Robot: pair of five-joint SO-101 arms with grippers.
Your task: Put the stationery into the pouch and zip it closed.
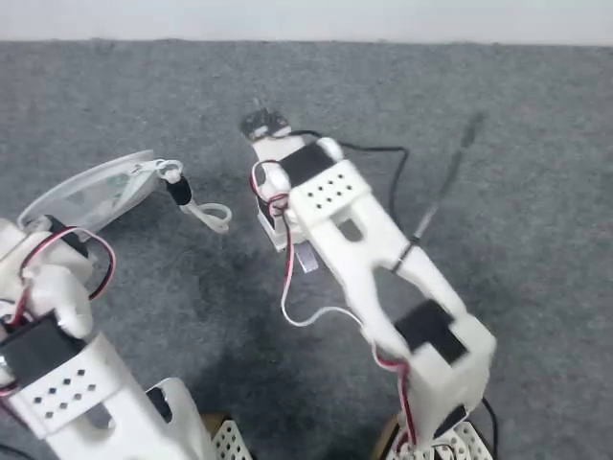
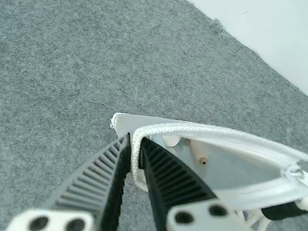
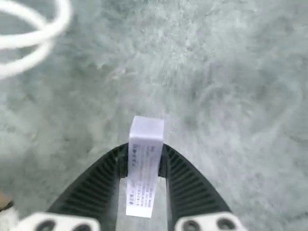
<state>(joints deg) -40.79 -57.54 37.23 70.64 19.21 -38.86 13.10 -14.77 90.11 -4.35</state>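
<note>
The left gripper (image 2: 134, 142) was clamped on the white zipper edge of the pouch (image 2: 231, 166), which in the high view lay at the upper left of the frame, its mouth agape. A thin tan stick (image 2: 198, 153) showed inside it. The pouch's white cord loop (image 1: 215, 216) hung above the grey carpet (image 1: 536, 287) just beside it. Near the middle of the high view, the right gripper (image 3: 143, 161) was pinched on a small white labelled block (image 3: 146, 137), held above the carpet. At the upper right a slim dark strip stuck out from the right arm, well apart from the pouch.
</note>
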